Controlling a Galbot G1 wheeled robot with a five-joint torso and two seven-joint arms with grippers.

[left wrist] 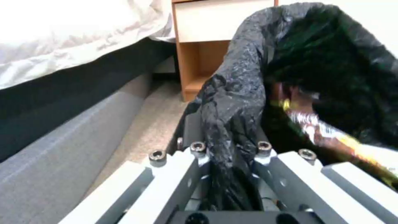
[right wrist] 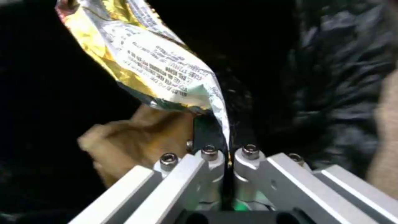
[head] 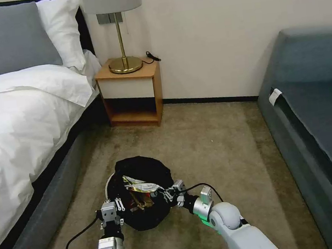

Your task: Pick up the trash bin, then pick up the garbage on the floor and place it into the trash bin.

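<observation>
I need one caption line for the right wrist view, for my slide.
Right gripper shut on the silver-yellow foil wrapper, holding it over the brown crumpled wrapper inside the black-lined trash bin.

Beige carpet [head: 216, 142] between white bed [head: 17, 117], lamp-topped nightstand [head: 130, 92], grey-blue sofa [head: 317, 115].

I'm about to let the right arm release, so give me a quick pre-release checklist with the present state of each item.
1. Left end effector shut on the trash bin rim and its black bag: ok.
2. Right end effector shut on the foil wrapper: ok.
3. Wrapper hangs over the bin's opening, black liner behind it in the right wrist view: ok.
4. Room inside: a brown wrapper already lies in the bin; depth left: cannot tell.
5. Bin level enough not to spill: cannot tell.
6. Other litter left on the carpet: none visible in the head view: ok.
</observation>
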